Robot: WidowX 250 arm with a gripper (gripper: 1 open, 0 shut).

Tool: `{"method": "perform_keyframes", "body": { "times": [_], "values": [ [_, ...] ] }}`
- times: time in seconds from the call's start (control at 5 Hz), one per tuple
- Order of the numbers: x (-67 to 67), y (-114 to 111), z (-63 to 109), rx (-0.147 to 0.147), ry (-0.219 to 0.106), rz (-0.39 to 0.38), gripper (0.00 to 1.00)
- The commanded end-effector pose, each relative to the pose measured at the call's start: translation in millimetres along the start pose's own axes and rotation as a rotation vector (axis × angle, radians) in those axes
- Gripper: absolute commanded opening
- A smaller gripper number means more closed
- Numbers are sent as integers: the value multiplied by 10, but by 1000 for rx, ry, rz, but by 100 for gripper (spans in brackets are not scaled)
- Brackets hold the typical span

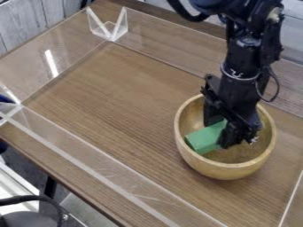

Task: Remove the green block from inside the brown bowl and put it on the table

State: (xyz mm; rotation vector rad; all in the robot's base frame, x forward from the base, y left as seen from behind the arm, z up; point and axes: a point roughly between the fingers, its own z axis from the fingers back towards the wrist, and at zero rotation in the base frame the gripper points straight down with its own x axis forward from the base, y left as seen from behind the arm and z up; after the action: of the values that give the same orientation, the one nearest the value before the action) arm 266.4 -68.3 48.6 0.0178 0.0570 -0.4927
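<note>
The brown bowl [222,166] stands on the table [119,97] at the right, near the front. My black gripper [233,136] points straight down into the bowl. Its jaws are closed on one end of the green block [205,138]. The block is tilted, and its free end juts toward the bowl's left rim. The fingertips are partly hidden behind the block and the bowl's inside wall.
Low clear acrylic walls [83,158] edge the tabletop, with a clear corner bracket [109,25] at the back left. Bare wood stretches left of the bowl. A dark object with a black cable shows below the table's front corner.
</note>
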Motion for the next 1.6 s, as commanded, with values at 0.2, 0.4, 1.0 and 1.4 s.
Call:
{"method": "perform_keyframes", "body": {
  "times": [0.2, 0.4, 1.0, 1.4],
  "values": [
    [60, 74, 280, 26, -86, 6, 0],
    [46, 102, 327, 30, -90, 14, 0],
    [-74, 379, 581, 64, -111, 86, 0],
    [-188, 762, 641, 73, -108, 169, 0]
  ]
}}
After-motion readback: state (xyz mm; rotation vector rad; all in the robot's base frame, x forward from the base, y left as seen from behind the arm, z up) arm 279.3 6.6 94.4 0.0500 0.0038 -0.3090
